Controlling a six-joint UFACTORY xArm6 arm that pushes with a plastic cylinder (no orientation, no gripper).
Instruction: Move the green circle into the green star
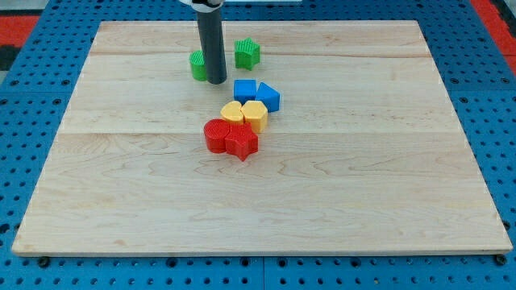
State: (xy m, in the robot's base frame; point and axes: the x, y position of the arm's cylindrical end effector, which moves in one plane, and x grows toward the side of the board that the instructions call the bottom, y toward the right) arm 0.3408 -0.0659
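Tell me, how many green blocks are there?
2. The green circle sits near the view's top, partly behind my tip. The green star is just to its right, apart from it. None seem hidden.

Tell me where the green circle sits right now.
The green circle sits near the view's top, left of centre, partly hidden behind my tip, which stands between it and the green star further right.
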